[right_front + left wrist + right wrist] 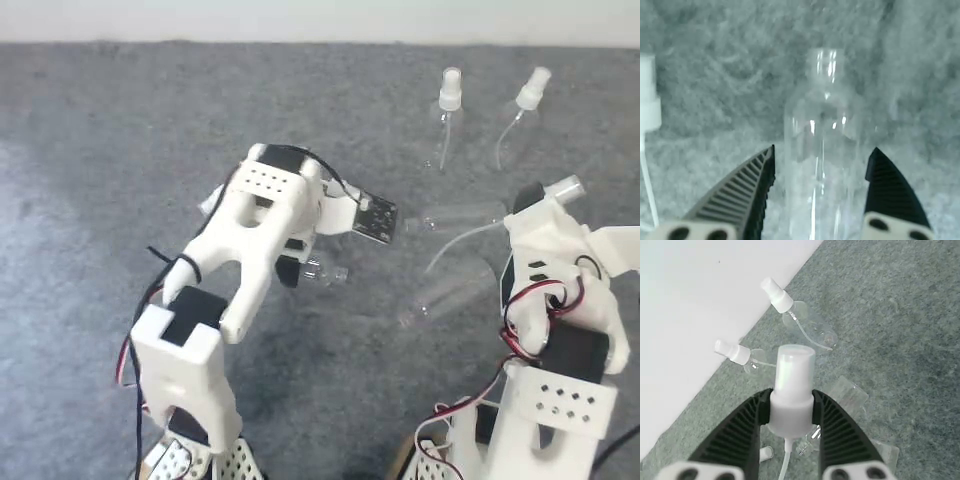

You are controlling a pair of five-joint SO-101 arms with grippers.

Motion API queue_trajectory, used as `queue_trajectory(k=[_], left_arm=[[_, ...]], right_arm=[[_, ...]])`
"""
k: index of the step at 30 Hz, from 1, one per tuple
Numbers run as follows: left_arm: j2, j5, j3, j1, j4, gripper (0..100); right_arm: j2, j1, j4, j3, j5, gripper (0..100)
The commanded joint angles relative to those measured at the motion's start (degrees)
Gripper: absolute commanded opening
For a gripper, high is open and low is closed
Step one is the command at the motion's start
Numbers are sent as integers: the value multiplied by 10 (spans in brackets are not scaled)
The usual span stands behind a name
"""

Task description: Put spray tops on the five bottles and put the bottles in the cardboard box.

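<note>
A clear bottle [822, 130] without a top lies between the fingers of my left gripper [822, 152], which is open with a narrow gap on each side. From above, this bottle's neck [328, 271] pokes out from under the left gripper [300, 265]. My right gripper [791, 397] is shut on a white spray top [792, 382] whose tube hangs below; it is held above the carpet at the right [565, 188]. Two bottles with spray tops [447, 110] [525, 105] lie at the back. Two more open clear bottles [460, 213] [450, 290] lie between the arms.
Grey carpet [120, 150] covers the table, with open room on the left and back left. A white wall [685, 305] borders the far edge. Another white spray top [647, 95] with its tube is beside the left gripper.
</note>
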Motion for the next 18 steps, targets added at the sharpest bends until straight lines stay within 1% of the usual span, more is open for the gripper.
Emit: queue_trajectory(k=[1, 7, 13, 18], left_arm=[[-6, 20, -7, 15, -9, 276], [8, 29, -7, 28, -12, 277], [51, 53, -7, 27, -53, 276], [57, 53, -7, 27, -53, 259]], right_arm=[[-15, -2, -15, -7, 12, 6], [-15, -2, -15, -7, 12, 6], [-15, -2, -15, -7, 12, 6], [-15, -2, -15, -7, 12, 6]])
